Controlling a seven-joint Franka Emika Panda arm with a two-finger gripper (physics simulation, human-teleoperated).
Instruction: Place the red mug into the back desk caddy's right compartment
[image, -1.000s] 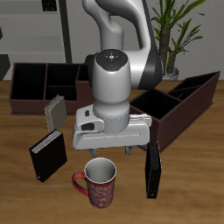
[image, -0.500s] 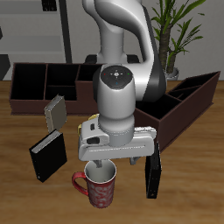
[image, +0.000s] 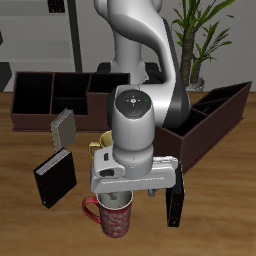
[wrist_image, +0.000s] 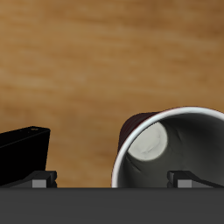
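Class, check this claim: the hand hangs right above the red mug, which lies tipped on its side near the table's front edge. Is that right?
Not quite. The red mug stands upright, not on its side: the wrist view looks straight down into its open whitish inside. The rest holds: the hand hangs right above it, near the table's front edge.

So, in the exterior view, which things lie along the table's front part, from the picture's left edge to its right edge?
Upright black book → red patterned ceramic mug → upright thin black book.

A simulated study or office: wooden worktop (image: 20, 225), desk caddies (image: 50, 100), books (image: 54, 178), a potted plant (image: 200, 40), shelving (image: 50, 40) behind.
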